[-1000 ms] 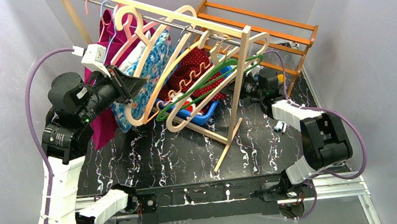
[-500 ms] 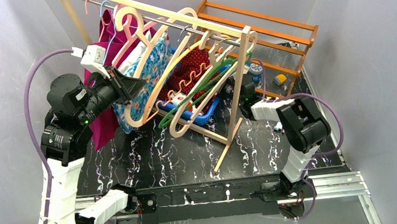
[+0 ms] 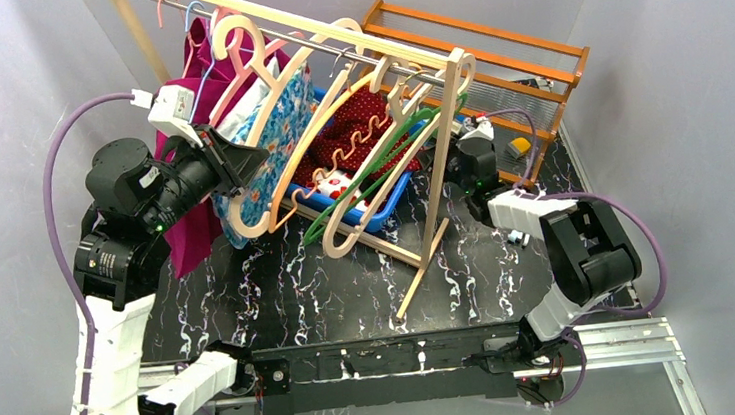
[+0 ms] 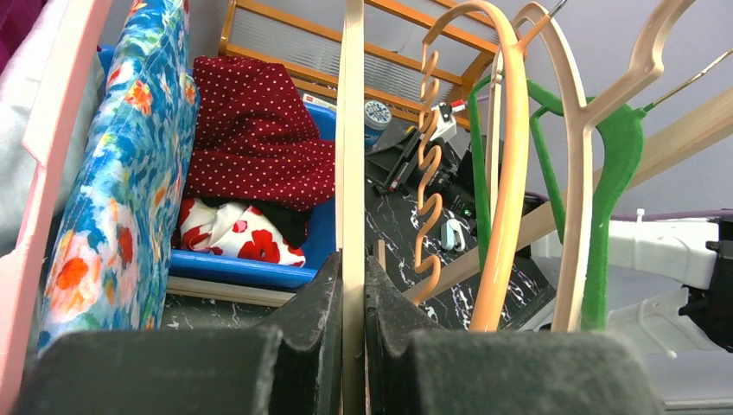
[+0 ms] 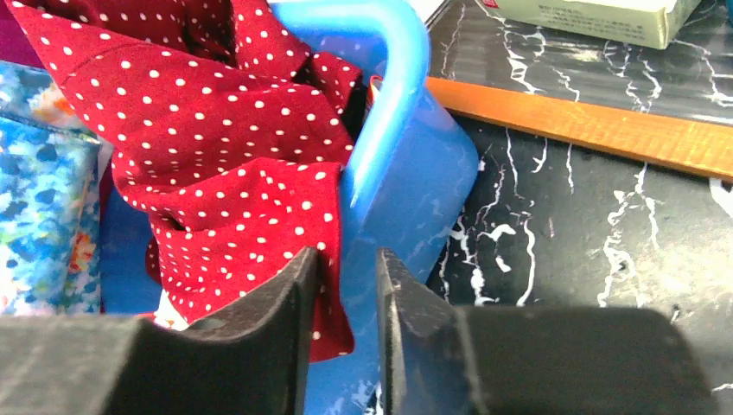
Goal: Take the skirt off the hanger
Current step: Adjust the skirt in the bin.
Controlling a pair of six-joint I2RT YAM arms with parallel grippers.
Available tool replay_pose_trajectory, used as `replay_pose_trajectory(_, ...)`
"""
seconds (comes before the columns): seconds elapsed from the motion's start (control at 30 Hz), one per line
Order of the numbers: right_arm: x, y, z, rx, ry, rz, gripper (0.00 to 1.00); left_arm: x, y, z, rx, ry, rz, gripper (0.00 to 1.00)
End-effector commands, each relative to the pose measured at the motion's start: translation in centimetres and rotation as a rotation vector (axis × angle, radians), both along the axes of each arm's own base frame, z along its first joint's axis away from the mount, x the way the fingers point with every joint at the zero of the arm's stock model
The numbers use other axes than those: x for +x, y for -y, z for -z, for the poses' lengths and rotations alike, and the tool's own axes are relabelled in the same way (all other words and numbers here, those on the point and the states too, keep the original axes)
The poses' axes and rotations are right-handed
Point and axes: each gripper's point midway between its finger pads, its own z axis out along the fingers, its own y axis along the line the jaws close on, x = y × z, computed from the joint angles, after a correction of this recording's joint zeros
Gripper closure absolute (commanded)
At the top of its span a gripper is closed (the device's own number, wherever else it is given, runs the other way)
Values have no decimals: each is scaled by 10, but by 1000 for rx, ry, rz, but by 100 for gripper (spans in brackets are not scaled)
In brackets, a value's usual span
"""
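The red white-dotted skirt (image 3: 361,118) lies bunched in the blue bin (image 3: 385,202), off any hanger; it also shows in the left wrist view (image 4: 255,138). My left gripper (image 3: 242,164) is shut on the thin beige wooden hanger (image 3: 282,160), whose edge runs up between the fingers (image 4: 353,130). My right gripper (image 5: 347,259) stands open at the bin's corner (image 5: 406,199), the skirt's hem (image 5: 216,130) hanging by its left finger and the blue wall showing in the gap. In the top view the right gripper (image 3: 452,167) sits behind the rack's slanted leg.
Several hangers, green (image 3: 380,161), orange (image 4: 510,173) and beige (image 4: 575,216), hang from the rail (image 3: 329,40). A blue floral garment (image 3: 280,115) and a magenta one (image 3: 190,233) hang at left. The rack's leg (image 3: 435,227) slants down the middle. An orange shelf (image 3: 522,63) stands behind.
The right jaws have parted from the skirt at the bin's corner, and the right arm has shifted back to the right. The hangers have swung a little. The left gripper has held still.
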Motion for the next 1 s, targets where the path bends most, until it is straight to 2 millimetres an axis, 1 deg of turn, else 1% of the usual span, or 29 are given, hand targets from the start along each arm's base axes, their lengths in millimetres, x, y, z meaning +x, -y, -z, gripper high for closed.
replay_pose_trajectory(0.0, -48, 10, 87, -206, -260, -259, 59, -3, 3, -18, -28, 62, 22, 100)
replay_pose_trajectory(0.03, -49, 5, 80, -194, -246, -293, 53, -3, 3, -18, -30, 63, 23, 100)
replay_pose_trajectory(0.07, -49, -3, 74, -177, -228, -338, 50, -2, 3, -17, -32, 61, 24, 100)
replay_pose_trajectory(0.17, -44, -19, 58, -114, -196, -398, 46, -3, 4, -17, -36, 60, 28, 100)
replay_pose_trajectory(0.3, -33, -23, 45, -65, -158, -375, 42, -5, 3, -18, -38, 65, 26, 100)
replay_pose_trajectory(0.4, -28, -23, 48, -58, -178, -340, 39, -6, 1, -19, -34, 68, 18, 100)
replay_pose_trajectory(0.43, -27, -24, 48, -52, -179, -337, 36, -6, 1, -19, -33, 68, 18, 100)
replay_pose_trajectory(0.53, -30, -35, 23, 33, -71, -390, 34, -6, 1, -19, -33, 68, 18, 100)
replay_pose_trajectory(0.6, -33, -31, 8, 81, -34, -360, 29, -7, 1, -20, -35, 69, 21, 100)
replay_pose_trajectory(0.73, -38, -14, -21, 141, 18, -250, 23, -8, -1, -20, -30, 69, 12, 100)
replay_pose_trajectory(0.83, -37, -2, -26, 99, 1, -189, 19, -8, 0, -21, -29, 70, 16, 100)
replay_pose_trajectory(0.9, -37, -5, -31, 73, 26, -216, 18, -8, 1, -21, -30, 71, 21, 100)
replay_pose_trajectory(0.93, -36, -10, -32, 69, 34, -240, 17, -8, 1, -21, -31, 70, 23, 100)
replay_pose_trajectory(0.97, -34, -17, -30, 64, 25, -266, 17, -8, 1, -22, -34, 74, 23, 100)
